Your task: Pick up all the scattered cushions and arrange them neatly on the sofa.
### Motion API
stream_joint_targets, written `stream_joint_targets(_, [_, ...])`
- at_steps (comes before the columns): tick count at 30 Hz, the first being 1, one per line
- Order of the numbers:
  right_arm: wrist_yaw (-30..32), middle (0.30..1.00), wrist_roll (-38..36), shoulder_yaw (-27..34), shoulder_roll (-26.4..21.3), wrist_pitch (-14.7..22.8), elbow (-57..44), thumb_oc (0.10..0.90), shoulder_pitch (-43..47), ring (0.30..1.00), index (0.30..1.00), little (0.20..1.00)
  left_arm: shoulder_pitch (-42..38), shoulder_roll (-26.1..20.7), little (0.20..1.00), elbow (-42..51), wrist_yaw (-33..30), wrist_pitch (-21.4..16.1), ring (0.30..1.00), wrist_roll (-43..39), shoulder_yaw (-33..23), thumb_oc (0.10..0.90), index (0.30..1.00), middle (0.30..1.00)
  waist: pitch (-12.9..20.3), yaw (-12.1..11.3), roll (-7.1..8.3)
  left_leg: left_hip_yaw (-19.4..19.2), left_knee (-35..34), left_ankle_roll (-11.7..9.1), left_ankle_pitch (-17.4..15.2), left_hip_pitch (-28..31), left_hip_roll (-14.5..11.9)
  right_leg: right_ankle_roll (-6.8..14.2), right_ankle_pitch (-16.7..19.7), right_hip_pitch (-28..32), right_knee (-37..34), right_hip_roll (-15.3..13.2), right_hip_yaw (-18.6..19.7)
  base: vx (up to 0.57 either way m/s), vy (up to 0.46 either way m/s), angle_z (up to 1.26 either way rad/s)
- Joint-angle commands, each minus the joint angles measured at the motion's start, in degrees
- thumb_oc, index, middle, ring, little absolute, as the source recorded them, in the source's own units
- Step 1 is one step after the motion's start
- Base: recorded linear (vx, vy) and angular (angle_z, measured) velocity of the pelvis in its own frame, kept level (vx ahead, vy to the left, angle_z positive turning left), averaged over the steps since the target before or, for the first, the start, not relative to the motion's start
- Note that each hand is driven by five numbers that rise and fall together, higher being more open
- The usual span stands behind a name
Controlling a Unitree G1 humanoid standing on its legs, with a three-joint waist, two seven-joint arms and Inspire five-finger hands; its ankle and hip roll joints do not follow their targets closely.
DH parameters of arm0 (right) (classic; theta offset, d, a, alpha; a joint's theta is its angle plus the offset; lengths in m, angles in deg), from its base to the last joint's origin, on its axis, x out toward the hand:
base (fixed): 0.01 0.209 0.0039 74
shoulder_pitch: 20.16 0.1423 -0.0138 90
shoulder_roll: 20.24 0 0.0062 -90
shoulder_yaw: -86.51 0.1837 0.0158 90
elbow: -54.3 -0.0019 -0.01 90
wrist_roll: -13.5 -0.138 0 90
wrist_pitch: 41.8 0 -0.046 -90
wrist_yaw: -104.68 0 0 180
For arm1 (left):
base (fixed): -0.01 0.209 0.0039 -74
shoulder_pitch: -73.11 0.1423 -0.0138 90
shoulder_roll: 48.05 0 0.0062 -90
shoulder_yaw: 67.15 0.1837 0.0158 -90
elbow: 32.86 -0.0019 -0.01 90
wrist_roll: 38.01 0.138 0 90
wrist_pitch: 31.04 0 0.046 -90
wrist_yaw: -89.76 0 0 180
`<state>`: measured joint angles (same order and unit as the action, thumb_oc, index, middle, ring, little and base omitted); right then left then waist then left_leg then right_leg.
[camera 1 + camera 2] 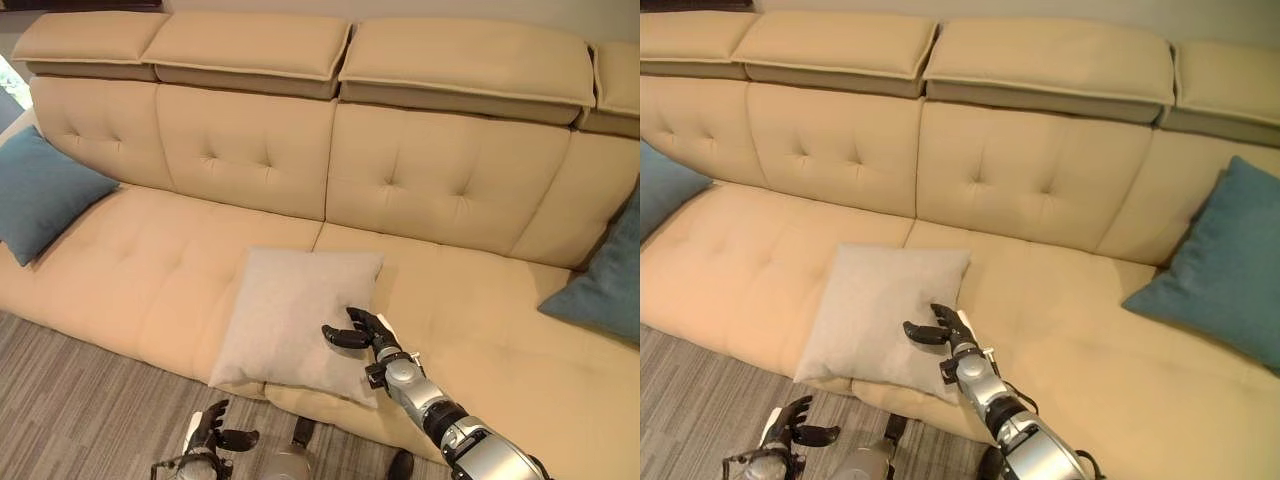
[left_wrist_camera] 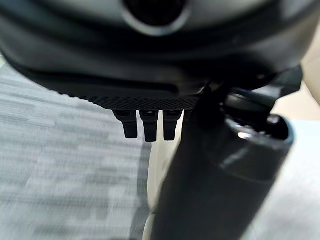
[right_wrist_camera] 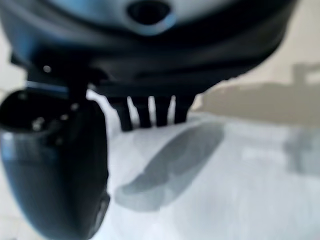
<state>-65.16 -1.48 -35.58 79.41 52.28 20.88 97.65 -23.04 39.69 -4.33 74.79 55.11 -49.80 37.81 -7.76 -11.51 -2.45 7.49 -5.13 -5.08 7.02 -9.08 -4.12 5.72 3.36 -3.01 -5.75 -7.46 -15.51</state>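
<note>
We see a pale grey square fabric cushion flat on the beige tufted sofa, right hand over its near right corner, fingers loosely spread, apparently gripping nothing, left hand low over grey carpet, fingers relaxed, empty.

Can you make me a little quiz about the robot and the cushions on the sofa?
1. True or false: the white cushion lies flat on the seat of the sofa.
2. Which robot hand is over the white cushion: A left, B right, C both?
3. Fill in: the cushions at the two ends of the sofa are ____ in colour.

Key:
1. True; its front edge hangs a little over the seat's edge.
2. B; the right robot hand is over it, fingers relaxed, while the left robot hand hangs low over the carpet.
3. Blue: one blue cushion at the left end, one at the right end.
</note>
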Motion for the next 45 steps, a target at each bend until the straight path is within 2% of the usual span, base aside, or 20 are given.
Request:
stream_joint_targets(1, [-5.9, 0.3, 3.2, -5.6, 7.6, 2.7, -0.8, 0.4, 4.7, 0.3, 0.3, 0.3, -7.6, -3.3, 0.9, 4.1, -2.9, -4.4, 0.9, 1.6, 1.6, 0.8, 0.9, 0.9, 2.1, -0.5, 1.32, -1.7, 0.1, 0.8, -5.8, 1.1, 1.8, 3.5, -4.9, 5.6, 0.8, -4.2, 1.4, 0.03, 0.014, -0.04])
stream_joint_targets(4, [-4.6, 0.3, 8.0, -5.9, 8.1, 1.7, 1.1, 0.4, 5.5, 0.3, 0.3, 0.3, -6.9, -4.8, 0.9, 9.8, -2.9, -5.3, 0.9, -0.3, 1.5, 0.8, 0.9, 0.9, 2.2, -0.9, 1.29, -1.3, 0.1, 0.9, -5.8, 0.9, 2.0, 3.6, -4.8, 5.7, 0.8, -4.4, 0.9, -0.01, -0.003, 0.05])
stream_joint_targets(6, [-3.0, 0.3, 12.2, -5.3, 8.3, 0.9, 2.1, 0.4, 5.6, 0.3, 0.3, 0.3, -5.1, -8.2, 0.9, 23.7, -2.6, -6.9, 0.9, -2.5, -0.4, 0.8, 0.9, 0.9, 1.9, -2.0, 1.12, -0.5, 0.1, 0.9, -5.6, 0.5, 2.4, 3.7, -4.6, 6.0, 0.8, -4.6, 0.0, -0.03, -0.016, 0.07])
stream_joint_targets(7, [-3.0, 0.3, 12.2, -5.3, 8.4, 0.9, 2.1, 0.4, 5.6, 0.3, 0.3, 0.3, -5.0, -8.3, 0.9, 23.8, -2.6, -6.8, 0.9, -2.5, -0.5, 0.8, 0.9, 0.9, 1.9, -1.9, 1.14, -0.4, 0.1, 0.9, -5.6, 0.5, 2.4, 3.7, -4.6, 6.0, 0.8, -4.6, 0.0, -0.02, -0.014, 0.2])
stream_joint_targets(8, [-2.9, 0.3, 13.4, -4.9, 8.5, 0.7, 2.0, 0.4, 4.4, 0.3, 0.3, 0.3, -3.9, -10.8, 0.9, 28.6, -2.8, -6.9, 0.9, -1.6, -3.0, 0.8, 0.9, 0.9, 2.0, -2.3, 1.13, 0.0, 0.1, 0.9, -5.5, 0.4, 2.6, 3.7, -4.7, 6.3, 0.8, -4.6, -0.5, 0.0, -0.006, 0.22])
stream_joint_targets(10, [-2.8, 0.3, 14.0, -4.8, 8.4, 0.6, 2.1, 0.4, 3.9, 0.3, 0.3, 0.3, -4.2, -12.2, 0.9, 29.6, -3.2, -6.6, 0.9, -0.7, -4.2, 0.8, 0.9, 0.9, 2.0, -2.3, 1.15, 0.1, 0.1, 0.8, -5.5, 0.4, 2.6, 3.7, -4.7, 6.3, 0.8, -4.7, -0.7, -0.01, -0.005, 0.19])
stream_joint_targets(13, [-2.5, 0.3, 15.7, -4.6, 8.5, 0.3, 2.4, 0.4, 3.0, 0.3, 0.3, 0.3, -6.4, -16.7, 0.9, 28.9, -6.6, -5.0, 0.9, 7.0, -6.6, 0.8, 0.9, 0.9, 1.9, -2.1, 1.27, -0.3, 0.1, 0.7, -5.7, 0.6, 2.5, 3.8, -4.8, 6.3, 0.8, -4.7, -0.4, -0.01, 0.0, 0.02])
stream_joint_targets(14, [-2.0, 0.3, 16.8, -4.9, 8.5, 0.8, 2.4, 0.4, 3.0, 0.3, 0.3, 0.3, -9.0, -20.6, 0.9, 25.5, -9.5, -4.1, 0.9, 13.1, -7.4, 0.8, 0.9, 0.9, 1.9, -1.7, 1.48, -0.8, 0.1, 0.7, -5.9, 0.6, 2.4, 3.8, -4.8, 6.0, 0.8, -4.7, 0.4, 0.0, 0.0, 0.0])
stream_joint_targets(17, [-1.3, 0.3, 17.8, -6.0, 7.7, 1.6, 1.0, 0.4, 2.5, 0.3, 0.3, 0.3, -12.6, -26.5, 0.9, 21.3, -13.9, -2.9, 0.9, 17.0, -9.9, 0.8, 0.9, 0.9, 1.9, -0.7, 1.75, -2.0, 0.1, 0.8, -5.9, 0.6, 2.0, 3.9, -4.5, 5.0, 0.8, -4.6, 1.8, -0.02, 0.011, -0.09])
stream_joint_targets(18, [-1.1, 0.3, 18.2, -6.3, 7.0, 1.8, 0.4, 0.4, 2.0, 0.3, 0.3, 0.3, -13.2, -27.8, 0.9, 20.3, -13.8, -2.8, 0.9, 15.7, -10.8, 0.8, 0.9, 0.9, 1.9, -0.1, 1.86, -2.5, 0.1, 0.9, -6.0, 0.7, 1.9, 3.9, -4.4, 4.8, 0.8, -4.6, 2.3, 0.0, 0.011, -0.14])
stream_joint_targets(25, [-0.8, 0.3, 18.5, -4.2, 2.8, 2.1, -1.1, 0.4, -2.8, 0.3, 0.3, 0.3, -15.2, -31.4, 0.9, 12.5, -13.2, -1.9, 0.9, 16.1, -11.5, 0.8, 0.9, 0.9, 2.9, 2.7, 2.23, -4.4, 0.1, 1.1, -6.8, 2.2, 1.4, 4.0, -4.4, 4.9, 0.8, -4.6, 3.7, 0.03, 0.003, -0.17])
stream_joint_targets(28, [0.1, 0.3, 19.4, -1.0, -1.1, 1.8, -3.9, 0.4, -5.4, 0.3, 0.3, 0.3, -12.5, -29.7, 0.9, 20.0, -12.5, -0.9, 0.9, 18.2, -12.4, 0.8, 0.9, 0.9, 2.9, 3.7, 2.39, -4.7, 0.1, 1.1, -6.9, 2.2, 1.3, 4.0, -4.5, 4.7, 0.8, -4.6, 3.9, 0.01, -0.01, -0.05])
stream_joint_targets(29, [0.6, 0.836, 19.6, 1.1, -3.9, 1.9, -8.4, 0.758, -7.0, 0.836, 0.836, 0.836, -11.2, -28.0, 0.9, 20.3, -12.5, -1.5, 0.9, 18.1, -13.1, 0.8, 0.9, 0.9, 2.9, 4.8, 2.59, -5.1, 0.1, 1.1, -7.1, 2.3, 1.2, 4.0, -4.5, 4.4, 0.8, -4.5, 4.2, 0.01, -0.007, -0.03])
stream_joint_targets(30, [0.6, 0.9, 19.6, 1.1, -4.0, 1.8, -8.6, 0.8, -7.2, 0.9, 0.9, 0.9, -11.1, -28.0, 0.9, 20.4, -12.5, -1.5, 0.9, 18.1, -13.1, 0.8, 0.9, 0.9, 3.0, 4.8, 2.52, -5.1, 0.1, 1.1, -7.1, 2.3, 1.2, 4.0, -4.5, 4.4, 0.8, -4.5, 4.2, 0.01, -0.006, -0.08])
stream_joint_targets(31, [1.5, 0.9, 19.9, 3.2, -6.8, 2.4, -14.7, 0.8, -8.7, 0.9, 0.9, 0.9, -11.3, -26.3, 0.9, 19.2, -12.7, -1.6, 0.9, 17.6, -13.2, 0.8, 0.9, 0.9, 2.8, 6.1, 2.58, -5.7, 0.1, 1.2, -7.2, 2.4, 1.0, 4.0, -4.4, 3.8, 0.8, -4.5, 4.8, 0.0, -0.001, -0.1])
stream_joint_targets(32, [1.5, 0.9, 19.9, 3.2, -6.9, 2.3, -14.9, 0.8, -8.8, 0.9, 0.9, 0.9, -11.3, -26.3, 0.9, 19.2, -12.7, -1.6, 0.9, 17.6, -13.2, 0.8, 0.9, 0.9, 2.8, 6.0, 2.53, -5.7, 0.1, 1.2, -7.3, 2.4, 1.0, 4.0, -4.4, 3.8, 0.8, -4.5, 4.8, -0.01, -0.006, -0.25])
stream_joint_targets(33, [3.2, 0.9, 18.7, 6.4, -9.1, 3.1, -21.6, 0.8, -10.7, 0.9, 0.9, 0.9, -12.0, -24.6, 0.9, 16.8, -13.0, -1.1, 0.9, 18.1, -12.6, 0.8, 0.9, 0.9, 2.4, 7.6, 2.55, -6.3, 0.1, 1.2, -7.3, 2.2, 0.9, 4.1, -4.0, 2.8, 0.8, -4.4, 5.6, -0.01, -0.004, -0.33])
stream_joint_targets(37, [4.7, 0.9, 17.6, 9.4, -10.1, 2.9, -26.5, 0.8, -12.7, 0.9, 0.9, 0.9, -12.6, -22.9, 0.9, 15.6, -12.4, 0.1, 0.9, 18.1, -11.5, 0.8, 0.9, 0.9, 2.1, 8.6, 2.42, -7.3, 0.1, 1.3, -7.4, 2.2, 0.5, 4.1, -3.8, 1.8, 0.8, -4.4, 6.6, 0.0, -0.008, -0.29])
stream_joint_targets(39, [4.4, 0.9, 12.6, 10.6, -7.9, 1.8, -24.5, 0.8, -11.6, 0.9, 0.9, 0.9, -11.6, -21.7, 0.9, 19.1, -11.9, 1.4, 0.9, 19.1, -11.2, 0.8, 0.9, 0.9, 1.5, 8.8, 2.11, -7.7, 0.1, 1.4, -7.3, 1.7, 0.5, 3.9, -3.5, 0.9, 0.8, -4.2, 7.4, -0.03, -0.015, -0.18])
stream_joint_targets(45, [4.3, 0.9, 7.9, 9.7, -5.5, 1.1, -22.3, 0.8, -6.3, 0.9, 0.9, 0.9, -10.6, -22.6, 0.9, 26.1, -12.6, 4.1, 0.9, 24.6, -11.7, 0.8, 0.9, 0.9, -0.1, 7.8, 2.02, -8.4, 0.1, 1.3, -6.8, -0.2, 0.5, 3.6, -2.9, -1.4, 0.8, -4.0, 8.4, -0.05, -0.017, -0.16])
